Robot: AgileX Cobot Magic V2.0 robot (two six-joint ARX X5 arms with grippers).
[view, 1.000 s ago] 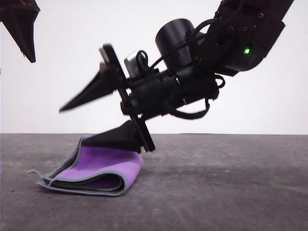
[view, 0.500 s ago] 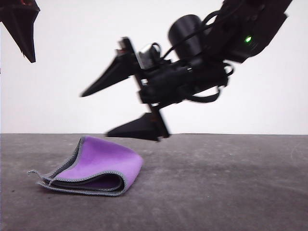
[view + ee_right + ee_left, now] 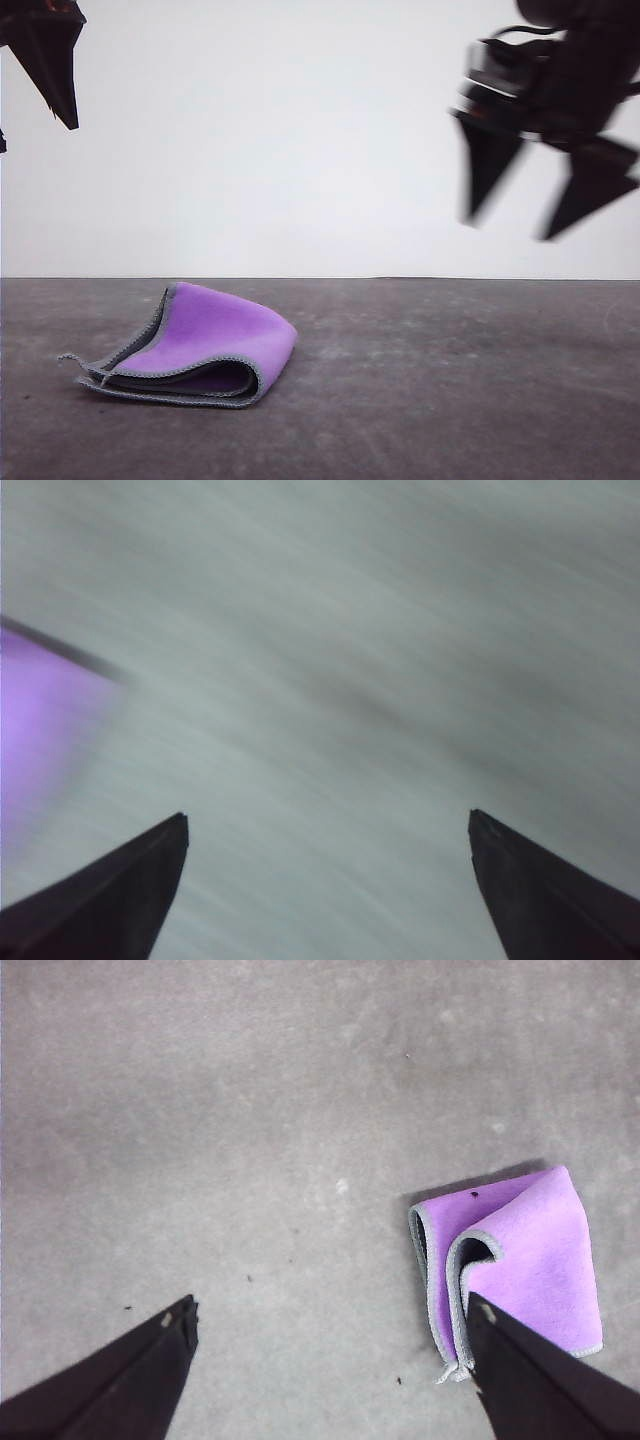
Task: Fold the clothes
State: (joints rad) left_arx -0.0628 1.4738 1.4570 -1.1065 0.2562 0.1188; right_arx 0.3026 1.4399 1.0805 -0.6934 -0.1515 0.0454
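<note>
The clothes lie folded on the grey table at the front left, purple face outward, with light grey edging and a dark inner layer at the open edge. In the left wrist view the clothes lie free on the table beside one black finger. My left gripper hangs open high above the table; one of its fingers shows at the top left of the front view. My right gripper is open, blurred, high at the upper right, far from the cloth. The right wrist view is smeared, with the clothes as a purple blur.
The grey table stretches bare to the right of the cloth, with a plain white wall behind it.
My right gripper has let go of the cloth, risen and swung away to the upper right. The folded cloth stays put. The left gripper has not moved.
</note>
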